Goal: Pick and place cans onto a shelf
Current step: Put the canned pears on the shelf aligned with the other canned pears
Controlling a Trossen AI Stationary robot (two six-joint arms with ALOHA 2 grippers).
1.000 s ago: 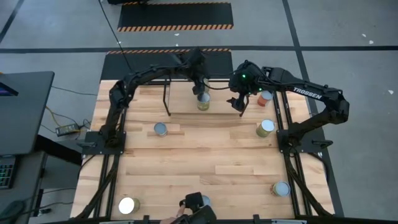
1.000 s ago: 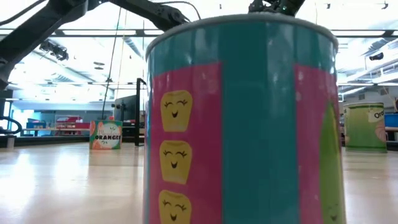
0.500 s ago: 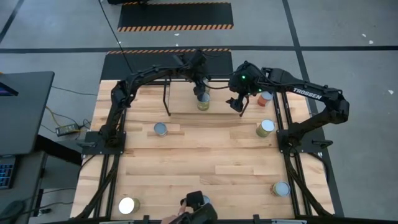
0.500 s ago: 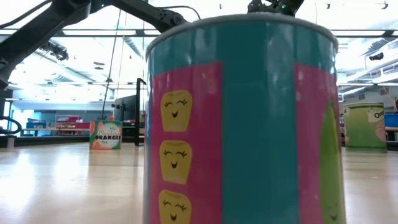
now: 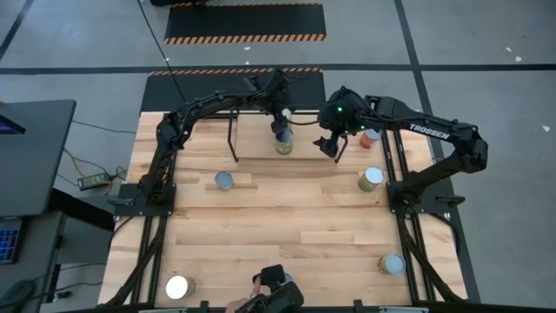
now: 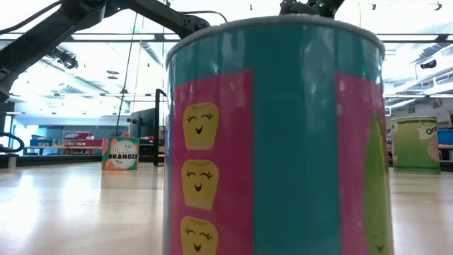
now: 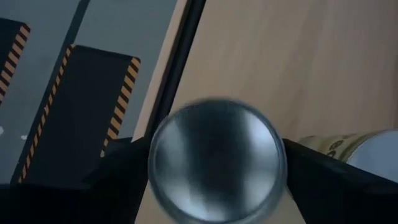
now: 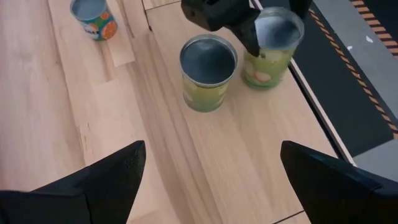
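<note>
Cans (image 5: 371, 179): eight, including one beneath the left hand (image 5: 280, 129) and one partly hidden at the counter (image 5: 287, 217) edge. Shelf (image 8: 249, 143): one. Arms: two. Hands: two, left and right hand (image 5: 334, 146).

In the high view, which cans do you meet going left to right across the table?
Front-left can → orange-label can → can under the left gripper → green can → front-right can.
</note>
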